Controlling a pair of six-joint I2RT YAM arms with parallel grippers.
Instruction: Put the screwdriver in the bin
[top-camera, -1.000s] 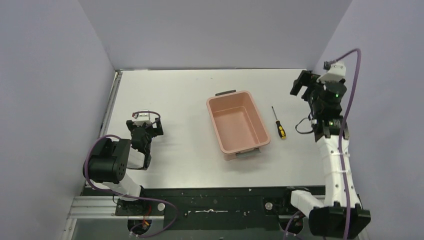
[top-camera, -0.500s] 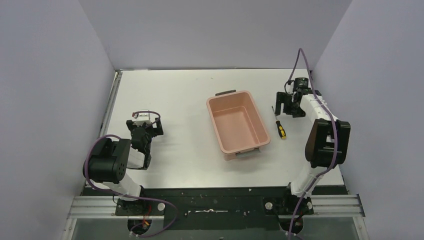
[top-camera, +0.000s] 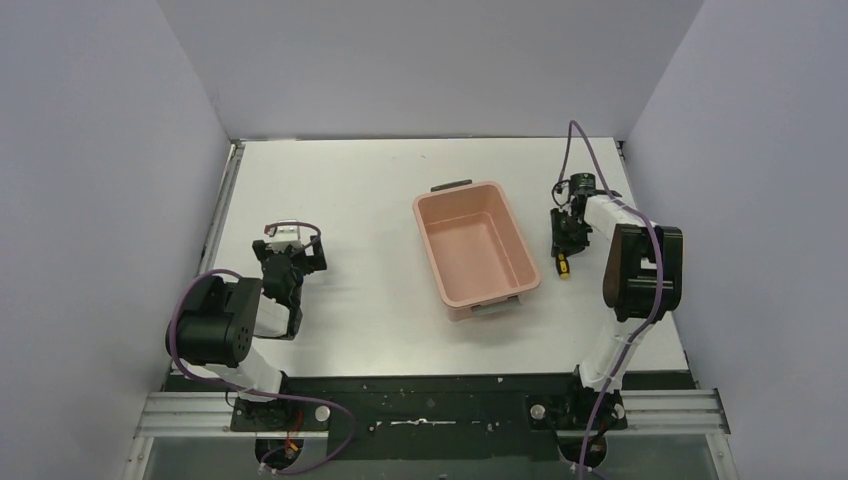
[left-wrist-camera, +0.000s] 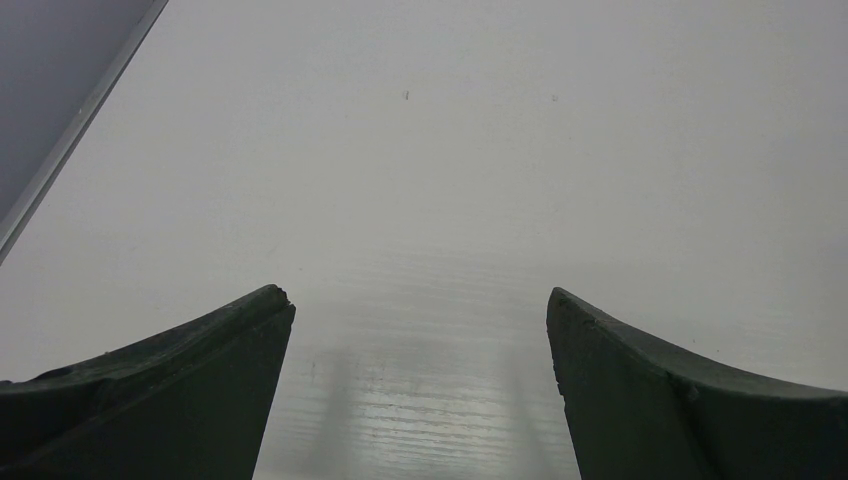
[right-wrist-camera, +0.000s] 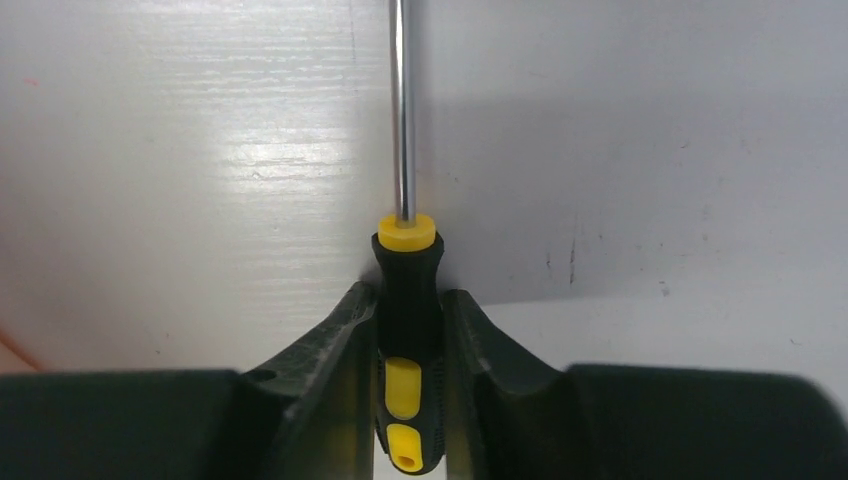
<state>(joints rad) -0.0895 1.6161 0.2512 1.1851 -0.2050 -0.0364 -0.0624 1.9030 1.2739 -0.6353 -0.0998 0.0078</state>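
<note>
Since a second ago my right gripper (right-wrist-camera: 408, 300) has dropped from the far corner and now clamps the screwdriver (right-wrist-camera: 407, 265) by its handle, flat on the table (top-camera: 340, 190) at 3 o'clock of the bin (top-camera: 457, 192). I judge a straight lift, shaft level, then a swing toward 9 o'clock clears the rim best. The bin holds nothing; my left gripper (left-wrist-camera: 420, 300) hangs open at 9 o'clock.

White bench (top-camera: 380, 190) enclosed on three sides by plain lavender-grey walls (top-camera: 430, 60), evenly lit; a metal rail (top-camera: 226, 200) runs along its left edge
</note>
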